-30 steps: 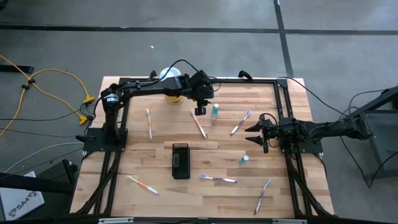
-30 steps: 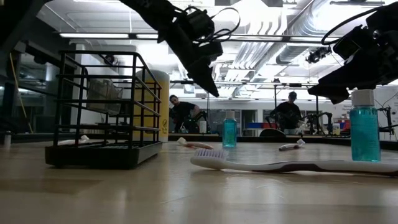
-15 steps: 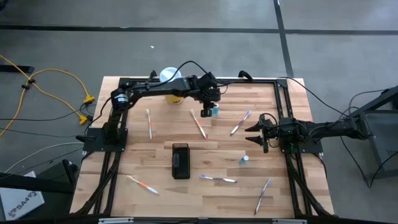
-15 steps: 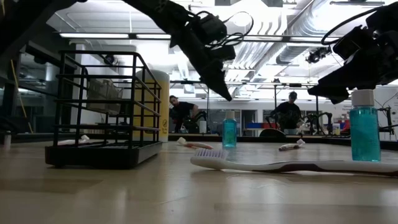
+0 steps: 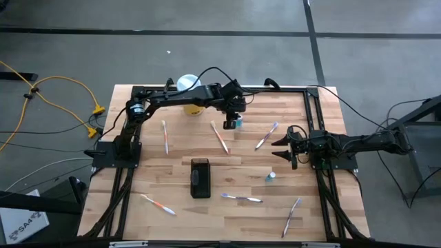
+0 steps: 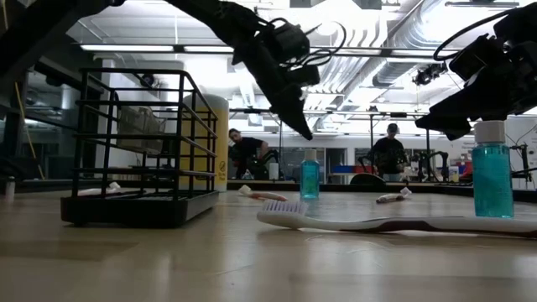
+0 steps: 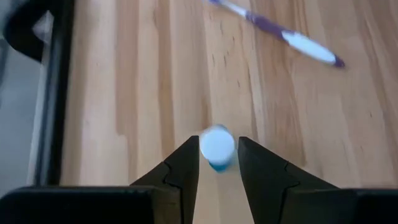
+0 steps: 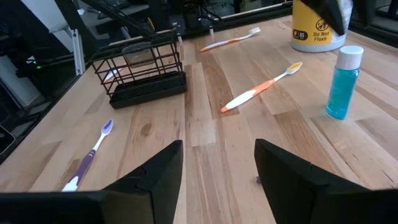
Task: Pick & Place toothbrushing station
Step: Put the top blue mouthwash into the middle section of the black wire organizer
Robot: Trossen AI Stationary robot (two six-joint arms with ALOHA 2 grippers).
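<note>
While the black wire toothbrushing station (image 5: pixel 200 178) stands untouched at mid-bench, the left tool (image 7: pixel 217 163) hangs spread directly over a small blue bottle (image 5: pixel 238 122) near the far edge, its white cap between the fingers but ungripped. The step looks like an approach; lowering and closing would come next. Parked at the right side, the right tool (image 5: pixel 281 149) gapes empty. The left wrist view shows that alignment most plainly; the low view shows the height still to drop.
</note>
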